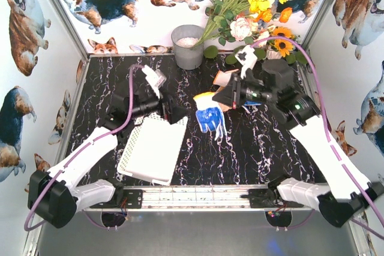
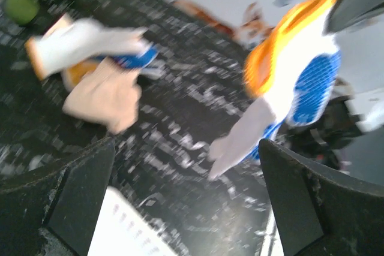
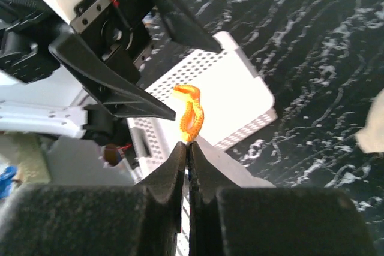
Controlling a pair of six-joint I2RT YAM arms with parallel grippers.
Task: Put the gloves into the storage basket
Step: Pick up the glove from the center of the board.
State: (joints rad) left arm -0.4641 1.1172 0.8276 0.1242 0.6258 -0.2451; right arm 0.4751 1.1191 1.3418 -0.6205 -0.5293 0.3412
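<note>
We see a black marbled table [image 1: 264,148] carrying a grey bucket [image 1: 188,46]. The storage basket [image 1: 153,151] lies well in front of that bucket, and loose gloves [image 1: 223,80] lie to its right.

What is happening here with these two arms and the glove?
The right gripper is shut on the orange cuff of a blue-palmed glove and holds it above the black table, between the two arms. The left gripper is open and holds nothing, beside the white storage basket, which has no glove in it yet. Further back, near the flowers, lie other gloves.
</note>
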